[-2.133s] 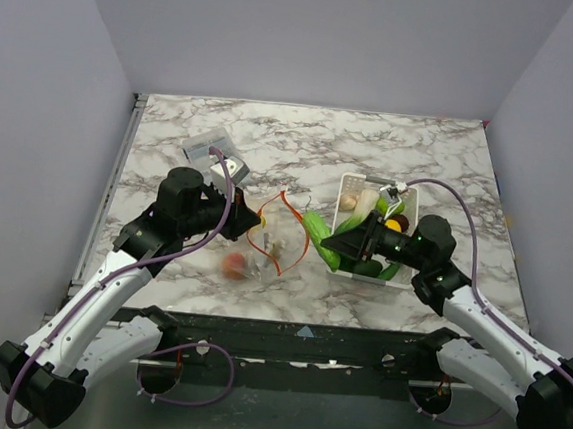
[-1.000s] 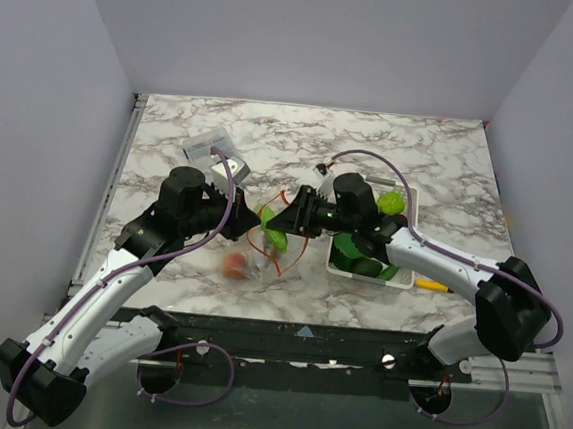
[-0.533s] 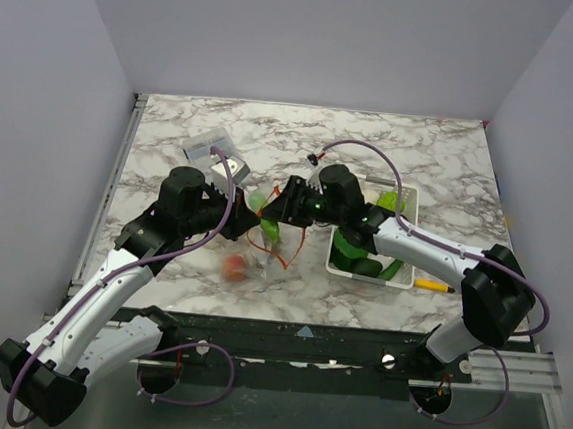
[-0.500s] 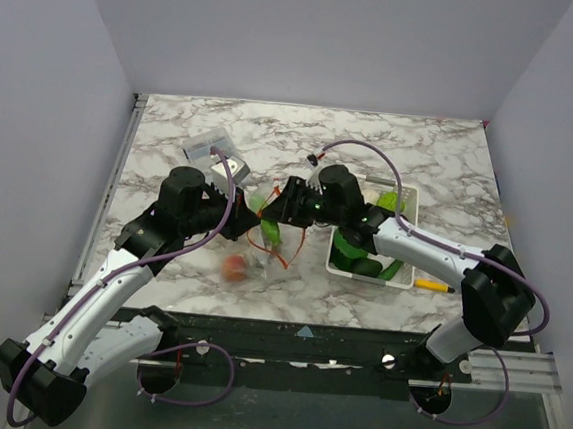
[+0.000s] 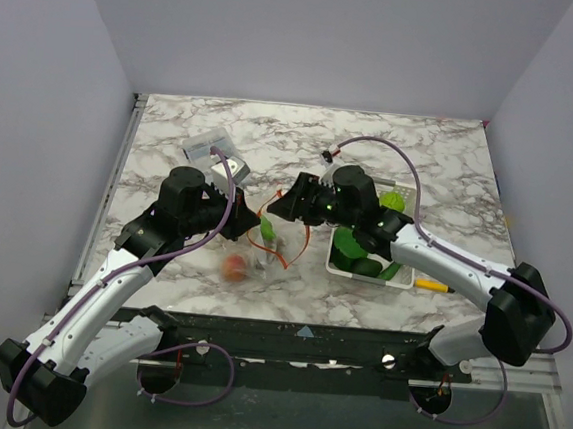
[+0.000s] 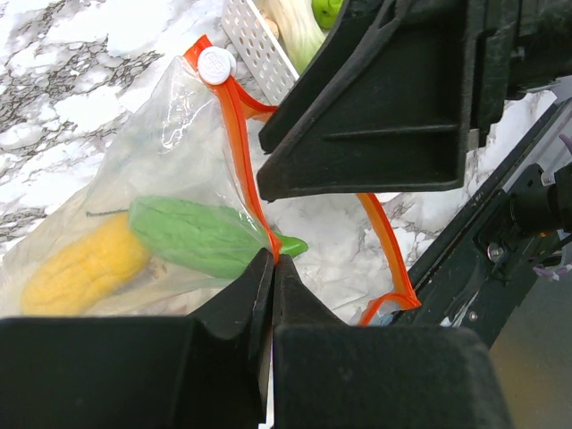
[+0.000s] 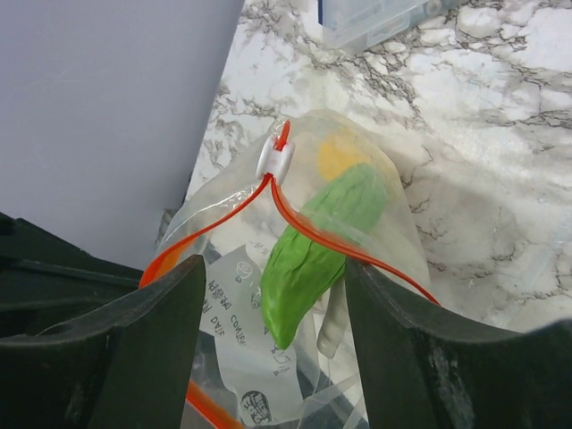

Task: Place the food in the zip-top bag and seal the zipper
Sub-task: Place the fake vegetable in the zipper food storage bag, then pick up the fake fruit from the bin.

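The left gripper (image 6: 273,268) is pinched tight on the zipper (image 6: 234,134), clamping the orange-red strip at one lip of the zip-top bag (image 5: 268,251). The bag lies on the marble table (image 5: 423,146) between the two arms, mouth gaping. In it sit a yellow piece (image 6: 85,264) and a green vegetable (image 7: 308,259) (one end crosses the strip), and a red-orange fruit (image 5: 233,265) shows at the bag's near-left end. The right gripper (image 5: 279,207) hovers just over the mouth, jaws spread wide and holding nothing. Farther right stands the white basket (image 5: 334,268) of greens
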